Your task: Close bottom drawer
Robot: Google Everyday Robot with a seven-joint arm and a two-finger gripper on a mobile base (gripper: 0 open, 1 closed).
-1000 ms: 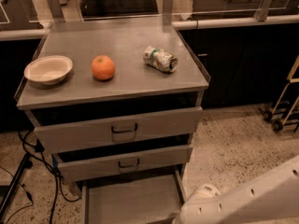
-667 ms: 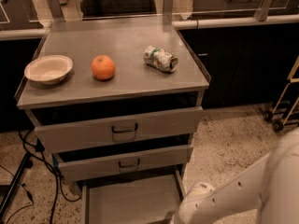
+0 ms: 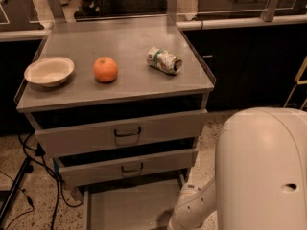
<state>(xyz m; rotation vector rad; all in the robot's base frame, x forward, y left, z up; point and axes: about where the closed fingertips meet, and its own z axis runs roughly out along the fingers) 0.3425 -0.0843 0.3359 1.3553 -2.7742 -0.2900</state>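
Grey metal bottom drawer stands pulled out at lower centre beneath two other drawers, the robot's white arm beside its right edge, the gripper hidden below the frame, its state impossible to tell.

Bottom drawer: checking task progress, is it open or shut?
Open: the bottom drawer sticks out well beyond the middle drawer. The gripper is out of view, below the arm.

Three drawers in one cabinet: top drawer, middle drawer, bottom drawer. Two loop handles showed. On top sat one bowl, one orange, one can. One robot arm stood lower right; one gripper, hidden past bottom edge.
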